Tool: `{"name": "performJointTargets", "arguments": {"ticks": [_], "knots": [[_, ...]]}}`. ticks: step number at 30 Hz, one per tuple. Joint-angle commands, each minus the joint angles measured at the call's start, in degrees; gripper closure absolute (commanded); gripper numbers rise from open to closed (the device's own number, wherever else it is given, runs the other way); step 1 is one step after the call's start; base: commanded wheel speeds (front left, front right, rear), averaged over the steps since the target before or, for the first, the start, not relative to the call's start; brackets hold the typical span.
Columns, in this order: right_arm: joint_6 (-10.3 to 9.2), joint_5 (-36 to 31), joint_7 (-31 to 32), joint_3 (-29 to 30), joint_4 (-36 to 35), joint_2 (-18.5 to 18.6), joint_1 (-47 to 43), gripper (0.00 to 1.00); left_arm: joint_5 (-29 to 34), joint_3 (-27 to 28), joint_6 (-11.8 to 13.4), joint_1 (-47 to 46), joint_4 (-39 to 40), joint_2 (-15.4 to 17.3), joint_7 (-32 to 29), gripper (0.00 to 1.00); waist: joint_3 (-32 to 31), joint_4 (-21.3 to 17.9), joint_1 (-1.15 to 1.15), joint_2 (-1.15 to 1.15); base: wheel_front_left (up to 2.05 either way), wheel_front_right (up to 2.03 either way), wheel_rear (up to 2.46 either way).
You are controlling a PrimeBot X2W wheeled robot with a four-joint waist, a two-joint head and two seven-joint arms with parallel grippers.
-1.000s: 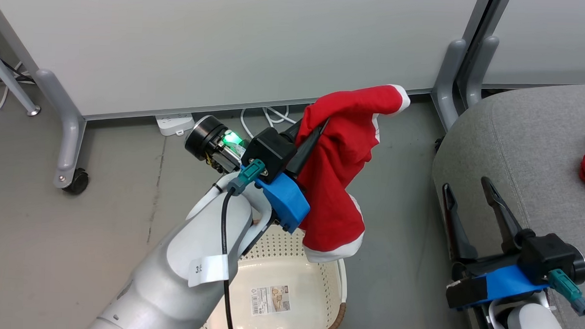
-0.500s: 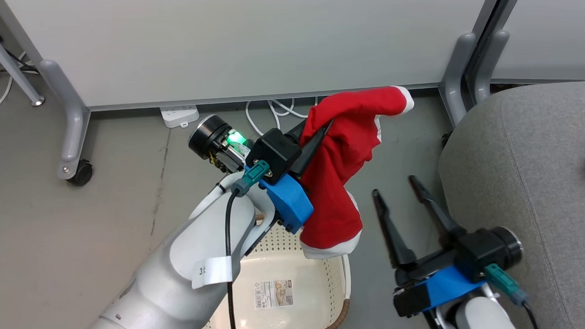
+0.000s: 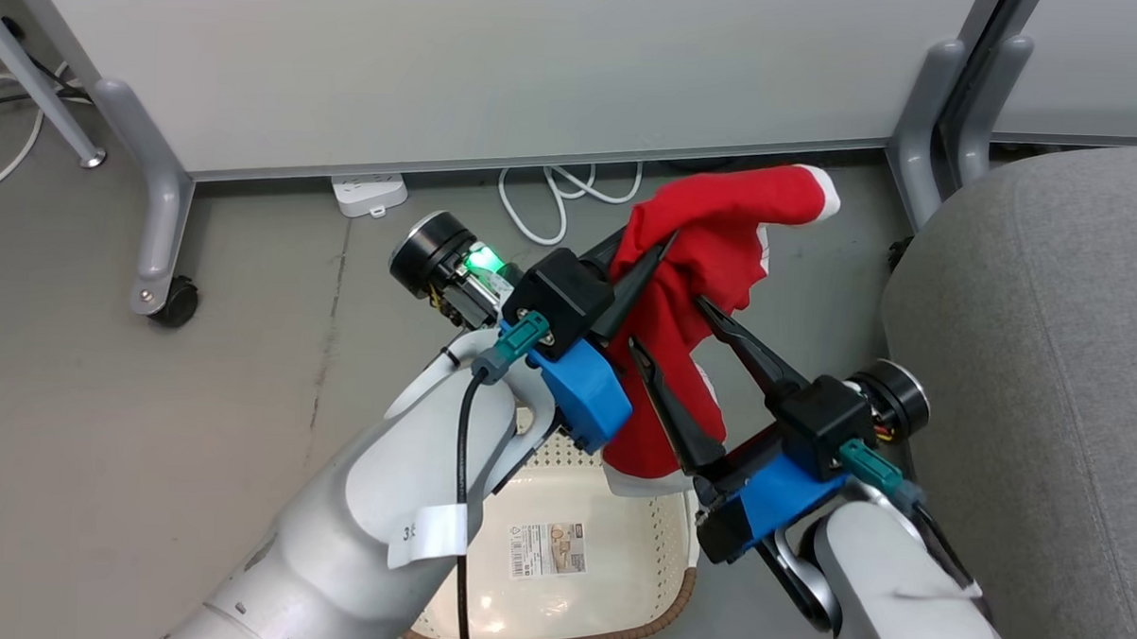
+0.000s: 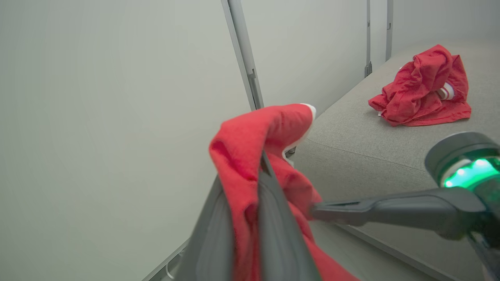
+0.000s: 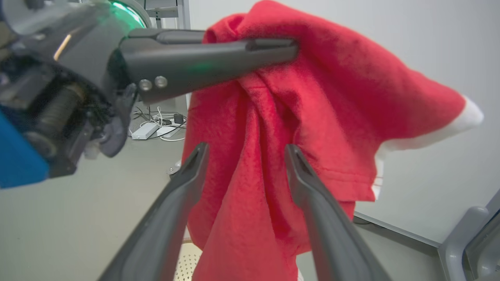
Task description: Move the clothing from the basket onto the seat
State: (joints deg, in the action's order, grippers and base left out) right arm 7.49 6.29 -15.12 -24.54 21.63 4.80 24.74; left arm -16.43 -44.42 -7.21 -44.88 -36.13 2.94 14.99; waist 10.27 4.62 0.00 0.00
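2 soft bright-red fabric garments with white trim make up the load. 1 garment (image 4: pixel 424 88) lies crumpled on the large light-grey upholstered seat (image 3: pixel 1048 393), at the upper right of the left wrist frame. The hanging garment (image 3: pixel 698 258) is held in the air above the cream-white perforated plastic basket (image 3: pixel 678 550), which sits at the bottom centre of the head frame.

Left gripper (image 3: pixel 651 247): fingers pressed together, pinching the top fold of the hanging garment. Right gripper (image 3: pixel 668 323): fingers spread, holding nothing.

Key relation: the hanging garment's long axis runs from the pinch point down toward the basket. In the right wrist frame this axis runs top to bottom. The column of fabric sits between and just beyond the 2 spread fingers (image 5: pixel 175 203), below the left gripper's pinch. A closing move would likely take the fabric across its narrow width. The seat lies at the right of the head frame, and the right arm is nearer to it.

Limits of view: contact between the right fingers and the fabric cannot be confirmed. The garment's lower hem is partly hidden behind the right gripper. The left forearm (image 3: pixel 401 503) covers the basket's left part, and the seat is cut off at the right edge.
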Motion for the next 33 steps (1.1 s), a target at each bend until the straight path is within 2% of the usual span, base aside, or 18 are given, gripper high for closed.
{"name": "performJointTargets", "arguments": {"ticks": [1, 13, 14, 15, 33], "knots": [[0.01, -0.02, -0.05, -0.14, 0.74, -0.11, 1.23, 0.0, -0.34, -0.2, -0.4, -0.97, 0.51, -0.05, 0.29, 1.0, 0.27, 0.34, 0.0, 0.0, 0.0, 0.0, 0.0], [0.01, -1.02, -0.04, -0.75, 13.14, -1.41, 8.15, 0.0, -2.91, -3.71, 0.89, -2.12, 3.72, -0.06, 0.29, 1.0, 2.0, 2.44, 0.0, 0.0, 0.0, 0.0, 0.0], [0.01, -0.71, -0.04, -0.61, 13.98, -1.52, 8.46, 0.31, -3.18, -3.86, 1.07, -2.21, 3.94, -0.05, 0.29, 1.0, 2.11, 2.56, 0.0, 0.0, 0.0, 0.0, 0.0], [0.01, -0.53, -0.04, -0.86, 14.74, -1.63, 8.95, 0.99, -3.34, -4.04, 1.19, -2.3, 4.11, -0.06, 0.29, 1.0, 2.21, 2.67, 0.0, 0.0, 0.0, 0.0, 0.0], [0.01, 1.08, -0.05, -1.66, 16.05, -1.97, 9.72, 1.0, -4.26, -4.97, 1.83, -2.45, 3.65, -0.05, 0.29, 1.0, 2.02, 2.74, 0.0, 0.0, 0.0, 0.0, 0.0]]}}
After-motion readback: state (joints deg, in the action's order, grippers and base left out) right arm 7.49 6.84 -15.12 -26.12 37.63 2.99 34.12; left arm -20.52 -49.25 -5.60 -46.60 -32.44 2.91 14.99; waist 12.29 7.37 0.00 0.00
